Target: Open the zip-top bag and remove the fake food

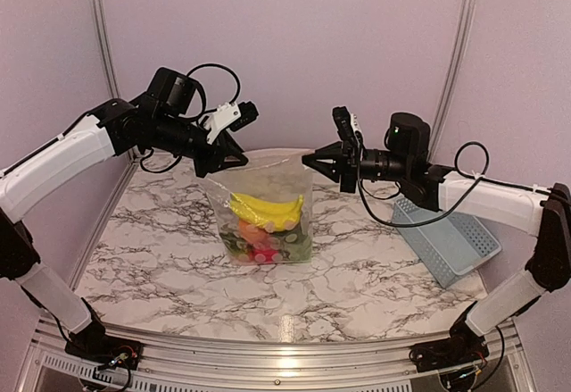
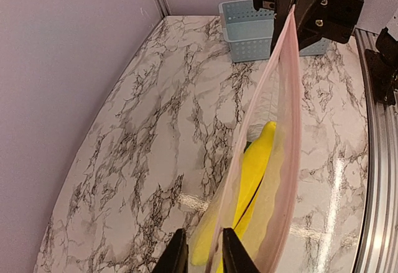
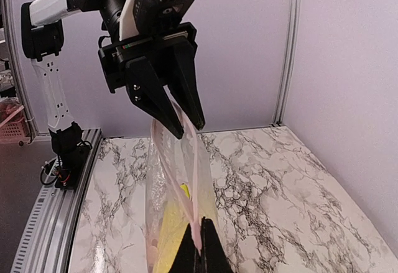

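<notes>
The zip-top bag (image 1: 264,213) hangs upright above the marble table (image 1: 161,258), its zip edge running straight from the left gripper (image 1: 230,154) to the right gripper (image 1: 319,162). The right clamps one top corner, the left is closing on the other, equally near. Clear, crinkly film; yellow banana (image 1: 266,209) and other smooth plastic fake food (image 1: 265,242) sit at the bottom. The blue slotted basket (image 1: 451,242) stands right of the bag.

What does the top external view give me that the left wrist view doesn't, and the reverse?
Only the top view shows the orange, red and green fake food low in the zip-top bag, and both arms. Only the left wrist view shows the left hand closing on one bag edge, looking along the top. Both show the banana, the blue basket and the right hand.
</notes>
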Controlling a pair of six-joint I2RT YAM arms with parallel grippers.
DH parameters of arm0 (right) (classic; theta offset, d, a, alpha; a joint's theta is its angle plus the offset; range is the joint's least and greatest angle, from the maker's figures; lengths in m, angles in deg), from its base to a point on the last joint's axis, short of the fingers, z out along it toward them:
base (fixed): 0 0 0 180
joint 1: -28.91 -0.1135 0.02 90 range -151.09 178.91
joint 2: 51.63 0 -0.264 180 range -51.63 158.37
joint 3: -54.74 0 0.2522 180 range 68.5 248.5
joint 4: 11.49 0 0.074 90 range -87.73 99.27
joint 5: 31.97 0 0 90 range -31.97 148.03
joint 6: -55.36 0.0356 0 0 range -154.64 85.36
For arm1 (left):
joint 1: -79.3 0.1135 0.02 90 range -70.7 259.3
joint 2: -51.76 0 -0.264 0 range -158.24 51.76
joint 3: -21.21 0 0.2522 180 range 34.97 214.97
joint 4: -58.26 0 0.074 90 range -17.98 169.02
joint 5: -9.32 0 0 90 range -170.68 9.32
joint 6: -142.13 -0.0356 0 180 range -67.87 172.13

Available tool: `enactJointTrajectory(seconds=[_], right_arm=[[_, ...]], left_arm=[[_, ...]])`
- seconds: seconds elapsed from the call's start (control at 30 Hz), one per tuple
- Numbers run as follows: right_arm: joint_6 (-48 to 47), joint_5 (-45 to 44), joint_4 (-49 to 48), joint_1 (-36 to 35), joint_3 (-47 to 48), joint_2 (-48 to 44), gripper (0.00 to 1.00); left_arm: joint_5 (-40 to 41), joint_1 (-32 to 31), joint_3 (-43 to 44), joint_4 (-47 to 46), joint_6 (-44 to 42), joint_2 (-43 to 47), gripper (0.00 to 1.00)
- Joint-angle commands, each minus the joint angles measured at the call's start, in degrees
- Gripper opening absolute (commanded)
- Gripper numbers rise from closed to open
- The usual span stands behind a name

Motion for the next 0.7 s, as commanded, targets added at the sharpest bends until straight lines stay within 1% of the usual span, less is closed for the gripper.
enactJointTrajectory(seconds=[0.0,0.03,0.13,0.23,0.3,0.43,0.53,0.6,0.67], right_arm=[[-0.47,-0.51,-0.07,-0.72,0.61,-1.07,0.00],[-0.49,-1.12,-0.23,-0.65,0.82,-0.66,0.00],[0.01,-2.70,-1.21,-0.67,3.15,2.03,0.00],[1.89,-3.36,-3.03,-0.64,7.31,5.80,0.00],[3.96,-2.88,-4.98,-0.70,10.38,8.50,0.00],[9.77,-0.37,-8.90,-0.87,17.26,14.42,0.00],[12.48,1.74,-10.32,-1.75,23.44,19.69,0.00],[13.73,3.04,-10.29,-2.95,28.36,23.81,0.00],[14.84,4.12,-10.03,-4.25,34.95,28.67,0.00]], left_arm=[[0.22,-0.14,1.52,2.08,0.37,-1.12,0.08],[0.32,-0.14,1.61,1.93,0.80,-1.00,0.00],[2.93,0.01,0.44,-0.22,3.90,0.44,0.00],[8.04,0.56,-3.09,-3.64,8.99,2.96,0.00],[10.10,1.62,-5.51,-5.92,12.44,5.60,0.00],[10.71,4.42,-10.65,-10.11,19.25,11.54,0.00],[12.17,6.79,-12.67,-11.42,25.02,15.09,0.00],[14.60,7.23,-12.66,-10.58,28.25,16.57,0.00],[16.21,7.25,-12.51,-9.52,28.86,17.52,0.00]])
